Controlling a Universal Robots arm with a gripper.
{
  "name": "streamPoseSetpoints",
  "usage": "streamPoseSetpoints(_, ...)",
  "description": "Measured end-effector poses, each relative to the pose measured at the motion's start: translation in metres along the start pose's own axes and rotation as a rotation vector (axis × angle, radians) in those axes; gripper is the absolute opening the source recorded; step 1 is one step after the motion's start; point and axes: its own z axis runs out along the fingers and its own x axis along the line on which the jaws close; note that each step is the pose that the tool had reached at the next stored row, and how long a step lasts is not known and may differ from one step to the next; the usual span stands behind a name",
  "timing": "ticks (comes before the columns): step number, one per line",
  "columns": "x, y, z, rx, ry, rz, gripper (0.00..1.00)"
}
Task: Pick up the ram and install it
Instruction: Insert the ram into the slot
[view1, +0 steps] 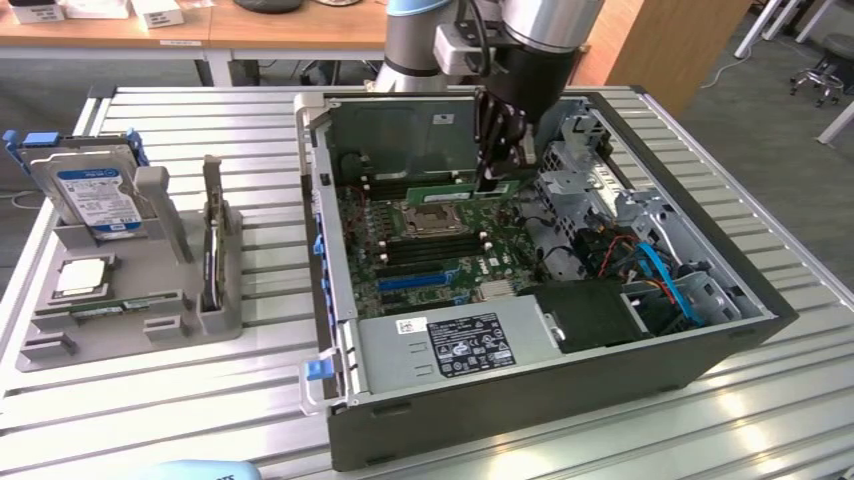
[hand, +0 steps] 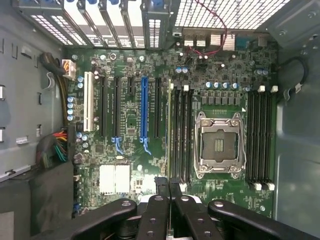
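Note:
The ram (view1: 451, 188), a thin green stick, hangs level inside the open computer case (view1: 747, 300), well above the motherboard and in front of the processor socket (view1: 430, 220). My gripper (view1: 495, 180) reaches straight down into the case and is shut on the ram's end toward the exterior view's right. In the wrist view the ram (hand: 170, 130) appears edge-on as a thin pale line running away from my closed black fingers (hand: 155, 215). It lies along the outer edge of the bank of black memory slots (hand: 183, 135) beside the socket (hand: 219, 145).
A grey holder (view1: 174, 310) on the exterior view's left carries a hard drive (view1: 96, 195) with a blue-white label and a square silver processor (view1: 83, 275). Inside the case are a power supply (view1: 461, 345), a drive cage (view1: 587, 160) and blue cables (view1: 667, 280).

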Motion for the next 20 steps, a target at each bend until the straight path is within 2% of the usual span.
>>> streamPoseSetpoints(9, 0.0, -0.0001, 0.0028, 0.0, -0.0002, 0.0, 0.12)
streamPoseSetpoints(20, -0.01, -0.0003, 0.0067, 0.0001, -0.0001, 0.0, 0.12)
